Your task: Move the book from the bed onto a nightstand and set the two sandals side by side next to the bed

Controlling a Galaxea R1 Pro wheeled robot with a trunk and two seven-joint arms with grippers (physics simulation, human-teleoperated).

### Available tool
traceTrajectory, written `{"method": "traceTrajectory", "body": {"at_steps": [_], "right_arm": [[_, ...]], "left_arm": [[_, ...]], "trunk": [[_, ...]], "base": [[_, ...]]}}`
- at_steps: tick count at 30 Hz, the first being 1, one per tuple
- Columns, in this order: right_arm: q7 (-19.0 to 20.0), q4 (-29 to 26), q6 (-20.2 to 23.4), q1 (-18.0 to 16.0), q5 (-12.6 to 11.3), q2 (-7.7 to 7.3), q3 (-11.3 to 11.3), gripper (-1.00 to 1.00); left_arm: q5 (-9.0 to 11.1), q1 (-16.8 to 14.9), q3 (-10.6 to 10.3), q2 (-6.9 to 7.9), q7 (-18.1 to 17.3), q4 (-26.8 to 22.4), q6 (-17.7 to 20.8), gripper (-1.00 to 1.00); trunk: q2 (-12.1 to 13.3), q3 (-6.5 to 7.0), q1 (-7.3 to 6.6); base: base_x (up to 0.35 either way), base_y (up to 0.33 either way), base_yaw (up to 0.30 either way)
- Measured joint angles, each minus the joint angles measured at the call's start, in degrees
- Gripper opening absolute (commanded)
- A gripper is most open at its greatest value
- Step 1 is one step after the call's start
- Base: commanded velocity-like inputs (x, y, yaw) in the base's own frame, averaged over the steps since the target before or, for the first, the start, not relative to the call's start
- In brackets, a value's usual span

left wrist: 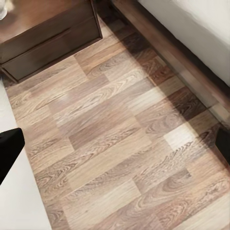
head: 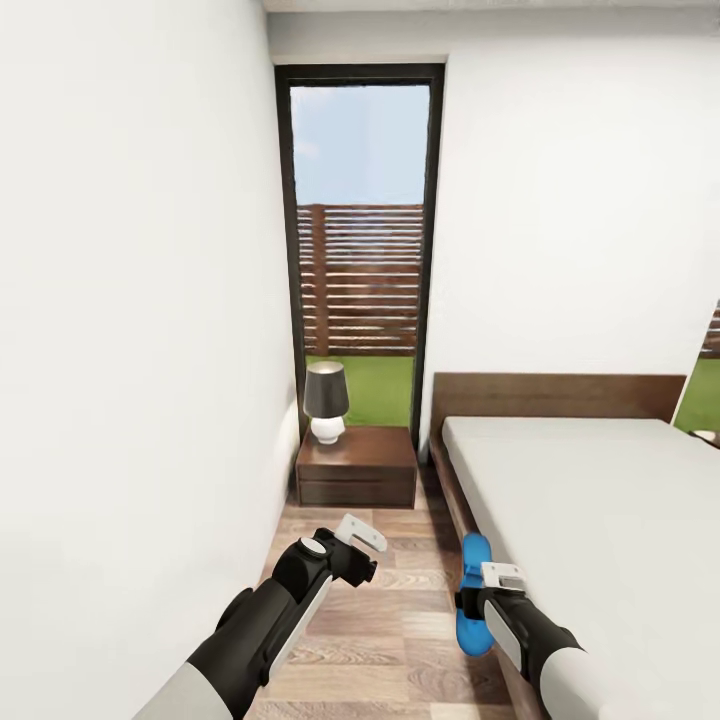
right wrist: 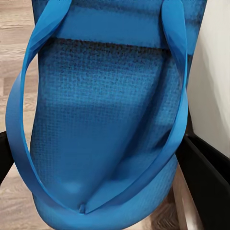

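Head view, left arm: it reaches forward over the wood floor (head: 400, 620), on the wall side of the bed (head: 600, 500), bent a little toward the bed.
Head view, left claw (head: 365, 535): it hangs in the air with nothing in it. I cannot tell from here if it is spread.
Head view, right arm: it reaches forward close along the bed's dark wood side.
Head view, right claw (head: 480, 590): it is pinching a blue sandal (head: 474, 595), which is in the air just beside the bed frame, its long way pointing toward the nightstand (head: 357, 466).
Head view, nightstand: it stands at the head end of the bed, under the tall window (head: 360, 215). A small lamp (head: 327, 402) with a dark shade sits on top.
Left wrist view, fingers (left wrist: 9, 148): two dark tips show at the far edges, wide apart, so this claw is spread. Bare floor (left wrist: 115, 143) lies between them, with the nightstand (left wrist: 48, 38) and the bed frame (left wrist: 172, 52) at its far end.
Right wrist view, sandal (right wrist: 110, 120): up close you see its bumpy blue top and two thin straps meeting in a point.
Right wrist view, fingers (right wrist: 206, 177): dark tips touch each side of the sandal. The white bed side (right wrist: 213, 76) is right next to it.
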Motion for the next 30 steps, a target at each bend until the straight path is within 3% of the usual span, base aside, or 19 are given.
{"method": "traceTrajectory", "body": {"at_steps": [10, 30], "right_arm": [[0.0, 0.0, 0.0, 0.0, 0.0, 0.0, 0.0, -1.0], [0.0, 0.0, 0.0, 0.0, 0.0, 0.0, 0.0, -1.0]], "left_arm": [[0.0, 0.0, 0.0, 0.0, 0.0, 0.0, 0.0, 1.0], [0.0, 0.0, 0.0, 0.0, 0.0, 0.0, 0.0, 1.0]], "trunk": [[0.0, 0.74, 0.0], [0.0, 0.82, 0.0]], "base": [[0.0, 0.0, 0.0], [0.0, 0.0, 0.0]]}}
